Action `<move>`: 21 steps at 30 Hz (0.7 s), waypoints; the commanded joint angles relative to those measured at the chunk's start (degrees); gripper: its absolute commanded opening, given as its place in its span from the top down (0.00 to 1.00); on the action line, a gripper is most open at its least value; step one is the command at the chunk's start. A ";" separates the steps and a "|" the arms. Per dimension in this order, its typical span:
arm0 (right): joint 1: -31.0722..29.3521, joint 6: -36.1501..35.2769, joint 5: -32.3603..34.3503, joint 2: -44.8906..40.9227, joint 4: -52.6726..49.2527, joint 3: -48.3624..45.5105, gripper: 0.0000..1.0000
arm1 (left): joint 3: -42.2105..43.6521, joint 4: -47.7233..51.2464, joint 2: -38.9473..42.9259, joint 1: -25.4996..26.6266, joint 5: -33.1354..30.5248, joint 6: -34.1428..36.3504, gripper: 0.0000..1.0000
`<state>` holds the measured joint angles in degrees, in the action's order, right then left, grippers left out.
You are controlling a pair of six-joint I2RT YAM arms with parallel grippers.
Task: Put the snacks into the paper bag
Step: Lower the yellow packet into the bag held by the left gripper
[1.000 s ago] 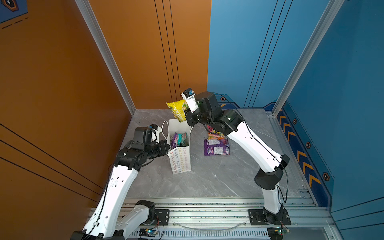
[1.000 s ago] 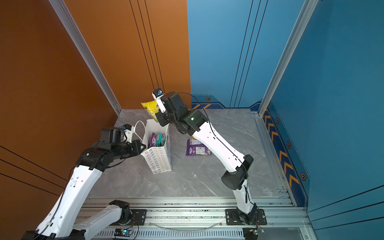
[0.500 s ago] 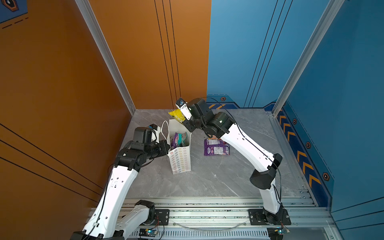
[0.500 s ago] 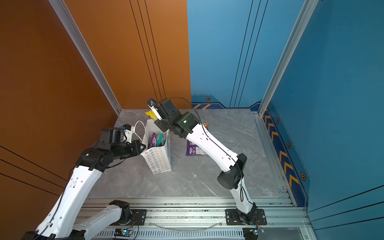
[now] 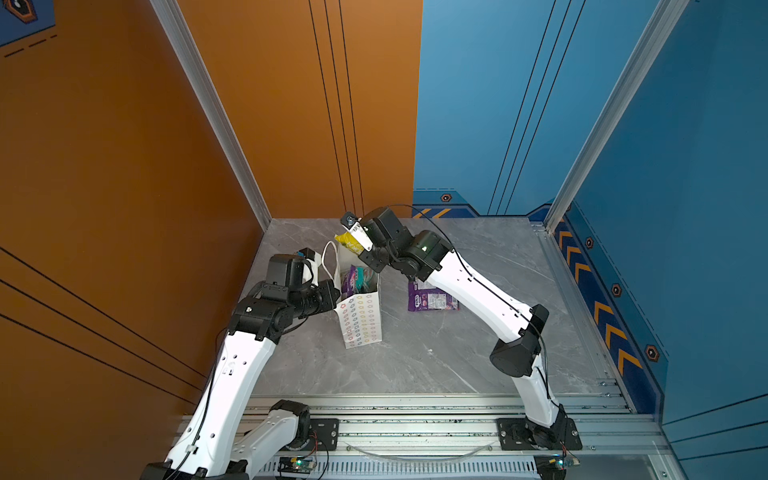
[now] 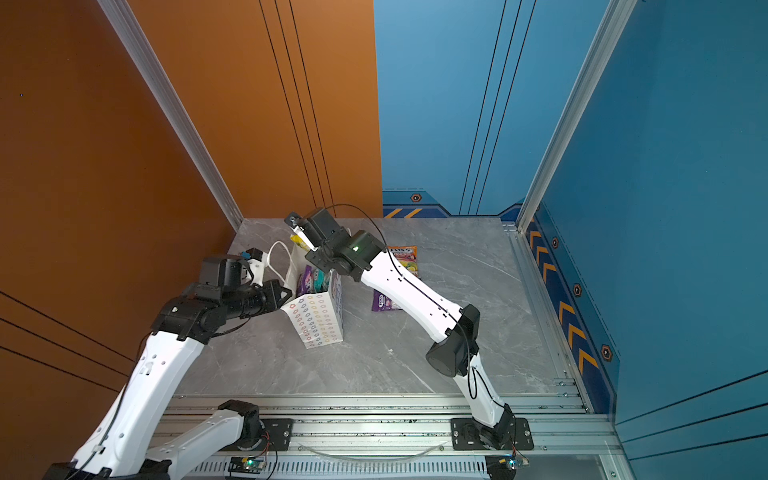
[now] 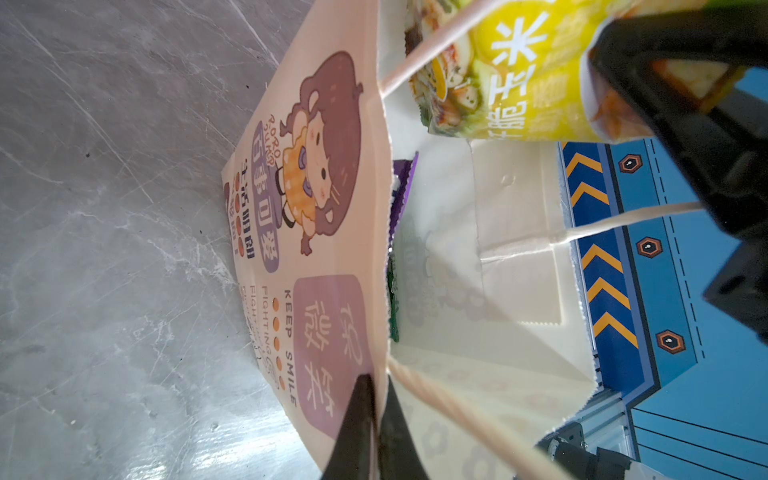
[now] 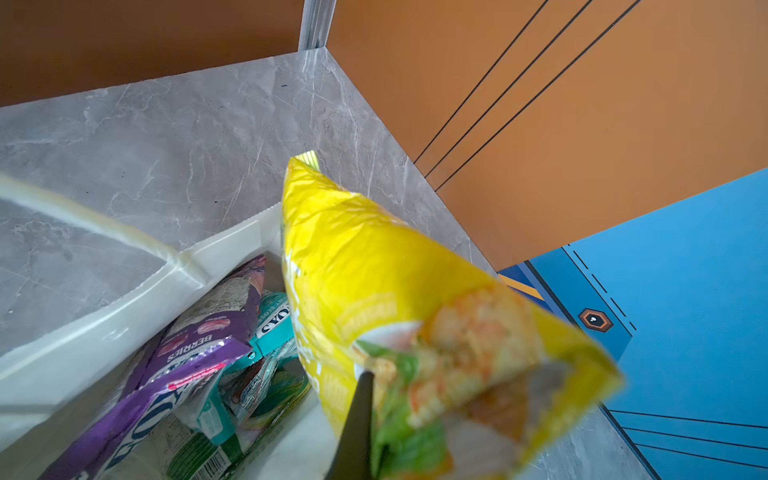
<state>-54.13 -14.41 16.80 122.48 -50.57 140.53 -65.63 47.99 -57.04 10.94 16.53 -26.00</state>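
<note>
Top views: purple packet (arm-shaded); orange packet

Both top views are looking steeply down from high above the rail side of the table, facing the flat back wall where the orange and blue halves are meeting; both are taking in the two arms and the paper bag. The left wrist camera is sitting close behind the left gripper, looking along its fingers across the bag's printed front and open mouth. The right wrist camera is peering past the right gripper at the yellow packet and down into the same bag.
</note>
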 commanded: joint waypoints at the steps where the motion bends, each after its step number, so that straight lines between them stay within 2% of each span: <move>1: -0.19 -0.53 0.70 -1.56 -3.05 -0.60 1.00 | -0.56 -0.70 0.93 -0.04 1.65 0.03 0.93; 13: -0.65 -2.75 3.34 -8.14 -2.79 -6.07 1.00 | -0.60 -0.70 0.62 -0.32 1.92 0.18 0.93; 21: -1.67 -5.48 4.13 -7.80 -2.95 -8.24 1.00 | -0.64 -0.75 0.65 -0.42 2.08 0.16 0.93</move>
<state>-55.27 -18.11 19.35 115.26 -51.66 133.38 -65.63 47.99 -57.04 10.79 16.91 -26.00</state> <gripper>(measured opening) 0.047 0.074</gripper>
